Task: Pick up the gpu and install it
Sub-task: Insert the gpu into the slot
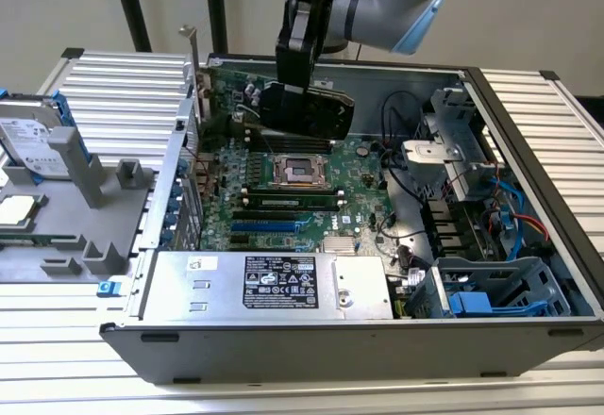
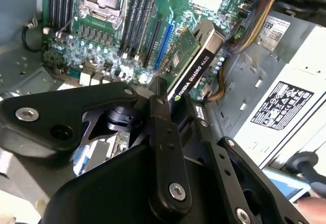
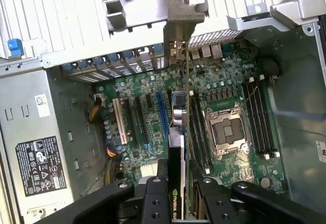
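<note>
The gpu (image 1: 308,108), a flat card with a black cover, hangs above the green motherboard (image 1: 283,203) inside the open computer case. My gripper (image 1: 296,68) comes down from above and is shut on the card's upper edge. In the second wrist view the gpu (image 2: 189,61) shows its green board and black cover, held between my fingers (image 2: 159,89) by my gripper (image 2: 175,101). In the first wrist view the gpu (image 3: 176,147) appears edge-on over the expansion slots, its silver end bracket (image 3: 179,28) toward the case's rear wall, with my gripper (image 3: 178,184) clamped around it.
The case's walls (image 1: 528,141) surround the board. A grey power supply (image 1: 274,283) fills the near side, and cables and drive cages (image 1: 472,198) sit at the exterior view's right. A CPU socket (image 3: 224,130) lies beside the slots. A hard drive (image 1: 33,141) rests outside on a grey holder.
</note>
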Tool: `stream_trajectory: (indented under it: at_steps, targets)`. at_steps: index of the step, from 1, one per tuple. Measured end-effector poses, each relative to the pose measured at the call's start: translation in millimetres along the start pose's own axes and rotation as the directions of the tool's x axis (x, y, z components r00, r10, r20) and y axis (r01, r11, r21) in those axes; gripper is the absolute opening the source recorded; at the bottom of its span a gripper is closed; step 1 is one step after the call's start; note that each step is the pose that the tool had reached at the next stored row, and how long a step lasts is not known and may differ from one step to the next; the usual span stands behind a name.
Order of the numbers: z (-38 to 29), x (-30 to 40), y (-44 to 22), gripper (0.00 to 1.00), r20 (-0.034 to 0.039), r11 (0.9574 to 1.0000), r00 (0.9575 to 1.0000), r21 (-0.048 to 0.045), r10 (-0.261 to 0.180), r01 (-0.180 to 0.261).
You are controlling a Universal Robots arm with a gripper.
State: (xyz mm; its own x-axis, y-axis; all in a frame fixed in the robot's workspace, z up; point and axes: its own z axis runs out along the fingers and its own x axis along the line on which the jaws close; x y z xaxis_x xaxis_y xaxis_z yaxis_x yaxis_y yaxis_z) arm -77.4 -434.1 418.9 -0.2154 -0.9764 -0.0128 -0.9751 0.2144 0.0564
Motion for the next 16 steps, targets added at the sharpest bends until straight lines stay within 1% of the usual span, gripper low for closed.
stream_trajectory:
  at_steps: [4,8,13,16]
  targets:
    - [0.0,0.0,0.0,0.00,-0.0023,0.9992,0.9992,-0.0005,-0.040,0.040]
    - [0.0,0.0,0.0,0.00,-0.0042,0.9970,0.9970,-0.0011,-0.077,0.077]
    - [0.0,0.0,0.0,0.00,-0.0049,0.9961,0.9961,-0.0013,-0.088,0.088]
    - [0.0,-0.1,0.0,0.00,-0.0065,0.9930,0.9929,-0.0019,-0.118,0.118]
